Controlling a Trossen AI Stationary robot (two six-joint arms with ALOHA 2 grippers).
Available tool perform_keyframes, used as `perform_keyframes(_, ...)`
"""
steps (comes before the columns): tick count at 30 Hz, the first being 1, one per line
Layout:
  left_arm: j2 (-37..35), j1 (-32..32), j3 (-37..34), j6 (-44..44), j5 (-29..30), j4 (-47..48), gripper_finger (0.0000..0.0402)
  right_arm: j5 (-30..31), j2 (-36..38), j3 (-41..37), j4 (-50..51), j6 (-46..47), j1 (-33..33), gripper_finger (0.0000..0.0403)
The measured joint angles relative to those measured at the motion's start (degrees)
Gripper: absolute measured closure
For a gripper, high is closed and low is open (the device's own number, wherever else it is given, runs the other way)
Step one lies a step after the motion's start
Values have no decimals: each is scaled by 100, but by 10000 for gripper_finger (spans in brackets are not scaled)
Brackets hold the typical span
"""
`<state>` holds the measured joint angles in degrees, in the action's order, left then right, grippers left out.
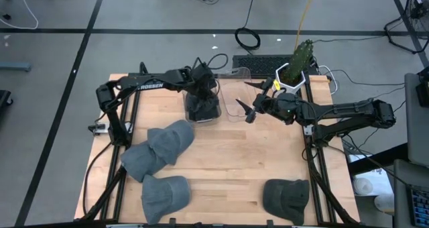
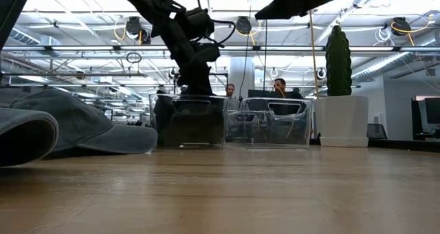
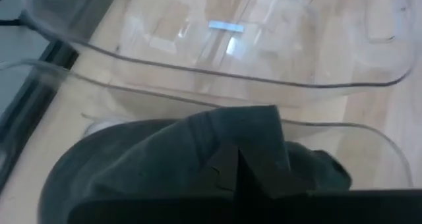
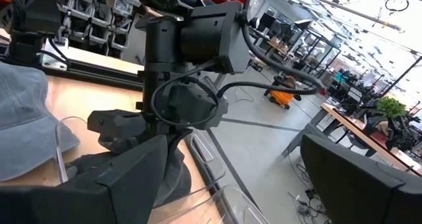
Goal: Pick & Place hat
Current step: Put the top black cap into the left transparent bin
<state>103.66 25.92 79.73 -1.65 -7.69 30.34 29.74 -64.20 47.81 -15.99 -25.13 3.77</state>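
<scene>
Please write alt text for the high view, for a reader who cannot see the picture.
Seen from above, the left tool lowers a dark hat into a clear bin at the back of a wooden table. The right tool hovers open over a second clear bin, and four grey hats lie nearer the front.

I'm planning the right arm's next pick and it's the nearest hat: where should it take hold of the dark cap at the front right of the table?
Probably the dark cap's soft crown, coming straight down from above: it lies flat and alone on the table, nothing crowding it. The right pincer, open, hangs above the clear bins.
</scene>
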Motion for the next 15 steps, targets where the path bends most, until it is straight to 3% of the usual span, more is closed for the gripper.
perform_keyframes(7, 13, -55, -3, -16, -165, -19, 401, 0, 1, -4, 0, 32, 0, 67)
perform_keyframes(15, 498, -66, -3, 71, -438, 1, 401, 2, 2, -4, 0, 42, 0, 67)
